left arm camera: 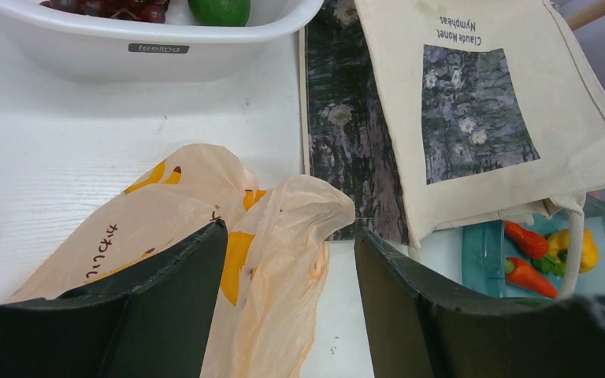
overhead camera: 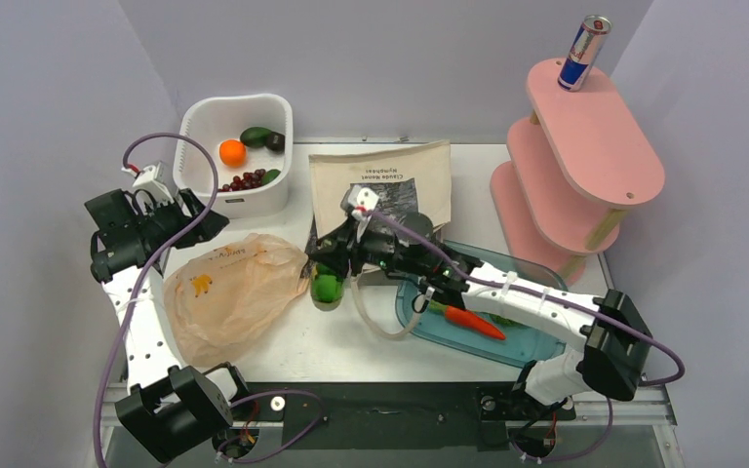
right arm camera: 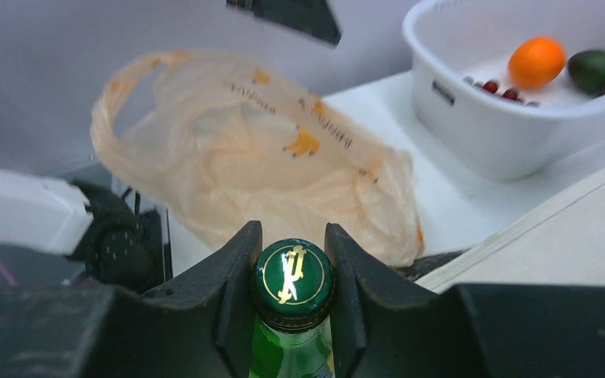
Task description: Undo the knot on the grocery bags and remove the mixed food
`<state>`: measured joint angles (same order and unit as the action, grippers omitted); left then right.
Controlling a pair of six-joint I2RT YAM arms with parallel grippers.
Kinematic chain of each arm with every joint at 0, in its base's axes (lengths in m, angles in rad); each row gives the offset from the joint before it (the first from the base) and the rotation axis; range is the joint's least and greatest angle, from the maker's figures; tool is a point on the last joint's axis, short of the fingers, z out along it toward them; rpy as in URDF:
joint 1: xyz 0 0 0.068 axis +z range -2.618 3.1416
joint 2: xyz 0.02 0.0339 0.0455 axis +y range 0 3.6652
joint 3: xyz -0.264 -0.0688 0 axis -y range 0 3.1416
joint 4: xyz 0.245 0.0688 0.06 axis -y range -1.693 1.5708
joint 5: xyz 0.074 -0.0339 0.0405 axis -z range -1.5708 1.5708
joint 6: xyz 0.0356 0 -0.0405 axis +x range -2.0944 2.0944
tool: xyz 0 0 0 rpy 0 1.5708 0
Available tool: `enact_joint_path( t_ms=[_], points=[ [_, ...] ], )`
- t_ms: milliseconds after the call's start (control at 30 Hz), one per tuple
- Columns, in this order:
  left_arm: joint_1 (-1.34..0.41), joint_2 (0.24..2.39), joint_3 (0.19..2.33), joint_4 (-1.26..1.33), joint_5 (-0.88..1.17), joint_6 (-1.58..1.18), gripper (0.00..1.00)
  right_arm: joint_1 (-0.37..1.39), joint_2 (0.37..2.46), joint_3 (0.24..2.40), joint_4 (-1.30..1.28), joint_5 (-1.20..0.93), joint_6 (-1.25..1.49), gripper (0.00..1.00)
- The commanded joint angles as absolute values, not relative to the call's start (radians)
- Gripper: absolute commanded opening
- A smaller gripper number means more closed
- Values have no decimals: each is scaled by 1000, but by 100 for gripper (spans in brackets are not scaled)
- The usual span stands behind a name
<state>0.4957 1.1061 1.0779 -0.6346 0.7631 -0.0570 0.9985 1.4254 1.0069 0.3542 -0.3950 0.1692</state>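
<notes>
The peach-orange plastic bag (overhead camera: pixel 229 292) lies flat on the table, its handles loose; no knot shows. It also shows in the left wrist view (left arm camera: pixel 272 260) and the right wrist view (right arm camera: pixel 260 150). My right gripper (overhead camera: pixel 330 275) (right arm camera: pixel 292 240) is shut on the neck of the green bottle (overhead camera: pixel 328 289) (right arm camera: pixel 293 276), just right of the bag's mouth. My left gripper (overhead camera: pixel 200 219) (left arm camera: pixel 290 228) is open and empty above the bag's far edge. The cream canvas tote (overhead camera: pixel 380 180) (left arm camera: pixel 480 102) lies flat behind. Two carrots (left arm camera: pixel 528 240) lie in the teal tray (overhead camera: pixel 536 346).
A white tub (overhead camera: pixel 283 117) at the back left holds an avocado (overhead camera: pixel 256 136), a round orange fruit (overhead camera: pixel 232 152) and dark cherries. A blue-silver can (overhead camera: pixel 583 54) stands on top of the pink tiered shelf (overhead camera: pixel 595 127) at the right. A yellow pepper (left arm camera: pixel 575 248) lies in the tray.
</notes>
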Motion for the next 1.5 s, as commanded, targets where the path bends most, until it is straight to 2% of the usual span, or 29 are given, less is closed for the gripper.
enact_joint_path(
  t_ms=[0,333,600,967,1467],
  points=[
    [483,1079,1079,-566,778,-66,58,936,1311,1191,408,-345,267,0],
    [451,1087,1081,-521,774,-89,58,761,1290,1501,134,-187,131,0],
    [423,1129,1107,-464,763,-128,58,567,1265,1666,-34,-49,55,0],
    [336,1179,1107,-389,732,-172,58,318,1271,1849,-119,59,-19,0],
    [281,1212,1121,-361,705,-180,58,-23,1470,2202,-146,52,56,0]
  ],
)
